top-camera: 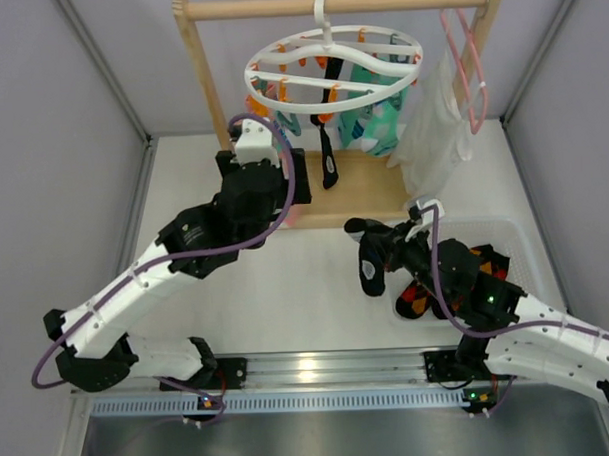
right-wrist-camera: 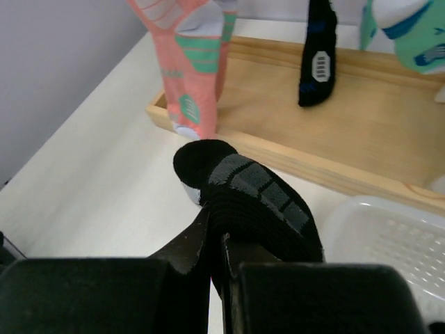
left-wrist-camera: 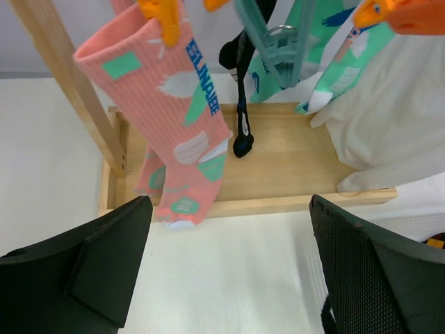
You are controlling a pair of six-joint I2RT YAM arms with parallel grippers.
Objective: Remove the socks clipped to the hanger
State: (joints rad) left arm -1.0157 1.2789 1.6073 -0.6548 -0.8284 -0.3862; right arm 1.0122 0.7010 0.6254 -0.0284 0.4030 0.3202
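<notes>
The round white hanger [top-camera: 329,65] hangs from the wooden rail. Clipped to it are a pink sock [left-wrist-camera: 177,132], a black sock [top-camera: 328,159] and teal socks [top-camera: 377,120]. My left gripper [left-wrist-camera: 229,268] is open and empty, high over the table just in front of the pink sock's toe; in the top view it [top-camera: 286,197] hides most of that sock. My right gripper [right-wrist-camera: 215,243] is shut on a separate black sock with grey patches [right-wrist-camera: 254,195], held over the table left of the basket [top-camera: 371,258]. The hanging pink sock [right-wrist-camera: 191,69] and black sock [right-wrist-camera: 316,56] lie beyond it.
The wooden rail frame's base [left-wrist-camera: 285,163] lies under the hanging socks. A white garment [top-camera: 433,128] and a pink wire hanger [top-camera: 467,57] hang at the right. A white basket [top-camera: 505,231] at the right holds orange-and-black argyle socks [top-camera: 417,296].
</notes>
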